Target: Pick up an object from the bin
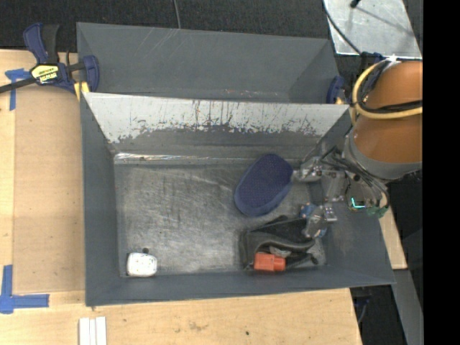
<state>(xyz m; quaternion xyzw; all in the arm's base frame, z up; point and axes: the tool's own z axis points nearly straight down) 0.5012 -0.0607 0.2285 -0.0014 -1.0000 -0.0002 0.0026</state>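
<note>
My gripper (pixel 314 198) hangs at the right side of the bin, its two metal fingers spread apart with nothing between them. One fingertip is near the right end of a dark blue oval pad (pixel 262 185) that lies tilted at the bin's middle right. The other fingertip is just above a black tool with an orange-red block (pixel 280 249) at the front right of the bin floor.
A small white rounded object (pixel 141 264) lies in the front left corner of the bin. The arm's orange cover and cables hang over the bin's right wall.
</note>
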